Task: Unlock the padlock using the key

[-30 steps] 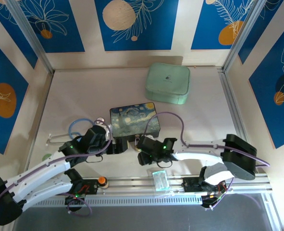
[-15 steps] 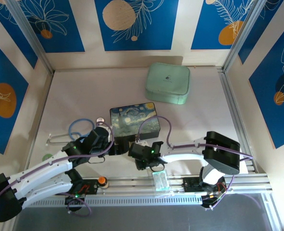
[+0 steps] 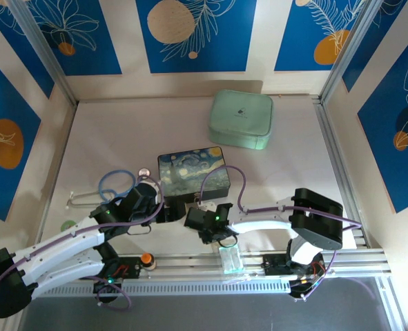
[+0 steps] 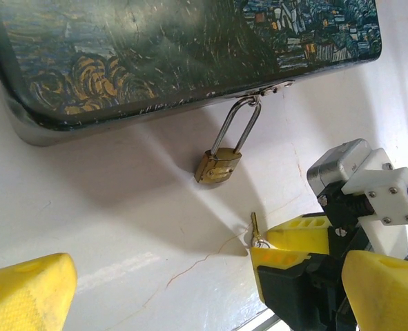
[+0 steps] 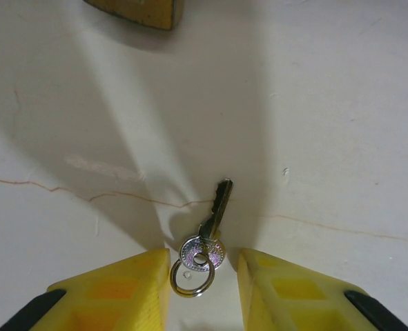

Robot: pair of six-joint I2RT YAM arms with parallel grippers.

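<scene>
The small brass padlock (image 4: 217,167) hangs by its silvery shackle from the hasp of the starry-night tin (image 4: 155,55) and rests on the white table. Its lower edge shows at the top of the right wrist view (image 5: 138,10). The tiny key (image 5: 214,214) lies flat on the table with a split ring on its head. My right gripper (image 5: 204,276) is open, and its yellow fingers stand either side of the key's head, with a gap on the right. From the left wrist, the key (image 4: 254,224) pokes out from the right gripper (image 4: 262,243). My left gripper (image 4: 197,303) is wide open in front of the tin, holding nothing.
A mint-green case (image 3: 240,118) sits at the back right. A blue-tubed stethoscope (image 3: 114,183) lies left of the tin (image 3: 193,171). Both grippers meet just in front of the tin, close together. The aluminium rail (image 3: 259,262) runs along the near edge.
My right gripper has moved left and down to the key, and its jaws have narrowed round the key's head. The left arm has barely shifted.
</scene>
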